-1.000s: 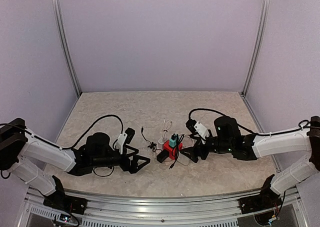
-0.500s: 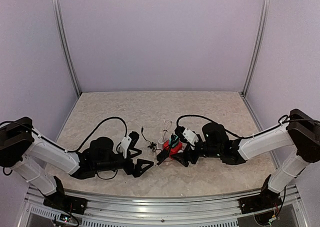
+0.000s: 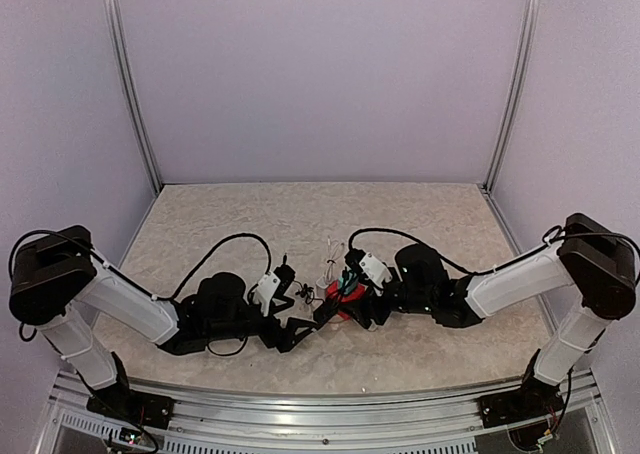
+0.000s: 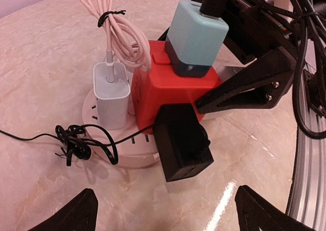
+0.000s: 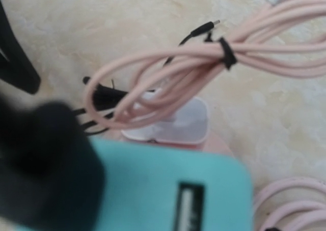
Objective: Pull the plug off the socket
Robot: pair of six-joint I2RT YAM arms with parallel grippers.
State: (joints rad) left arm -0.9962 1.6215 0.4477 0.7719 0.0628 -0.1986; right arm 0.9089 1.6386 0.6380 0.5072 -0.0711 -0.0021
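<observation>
Sitting atop the socket (image 4: 168, 91): 1 teal plug (image 4: 196, 32).

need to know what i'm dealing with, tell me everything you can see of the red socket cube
The red socket cube looks like smooth, glossy plastic with rounded edges. It stands upright on a flat white slotted base, between the two arms. A pale teal plug sits in its top face and a black plug in the face toward the left wrist camera. A white charger stands against its left side in that view. One black finger of the right arm reaches its right edge; contact is unclear.
</observation>
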